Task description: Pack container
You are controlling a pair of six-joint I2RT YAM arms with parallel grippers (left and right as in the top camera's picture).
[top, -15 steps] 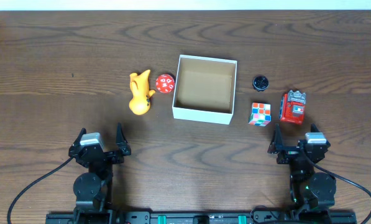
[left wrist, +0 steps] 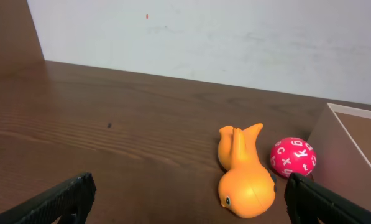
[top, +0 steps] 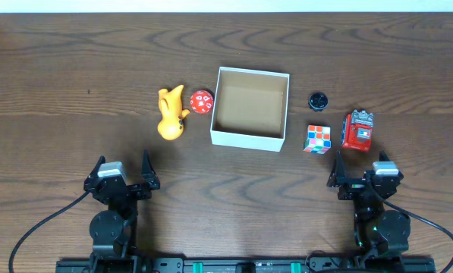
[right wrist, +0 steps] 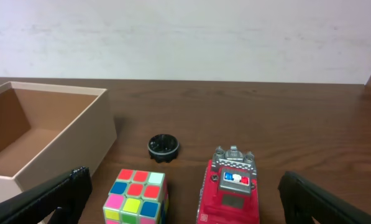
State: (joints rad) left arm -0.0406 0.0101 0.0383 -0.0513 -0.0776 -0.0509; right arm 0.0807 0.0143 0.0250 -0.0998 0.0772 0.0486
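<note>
Shifted barely, if at all, since the earlier frame. Spread wide and holding nothing, near the front edge of the table (top: 59, 76): left gripper (top: 123, 160), right gripper (top: 359, 161). Well ahead, between both, mid-table: container (top: 245, 139), open side up.

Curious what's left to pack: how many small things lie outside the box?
5. Orange toy and red ball left of the box; black cap, colour cube, red truck right of it. None seems hidden.

The brown wooden table (top: 74, 68) held a white box (top: 245, 139) near its middle. An orange toy animal (top: 170, 114) lay to the left. A red ball (top: 202, 101) sat between them, just beside the box. On the right sat a small black round thing (top: 319, 99), a colorful cube (top: 317, 138) and a red toy truck (top: 357, 130).
</note>
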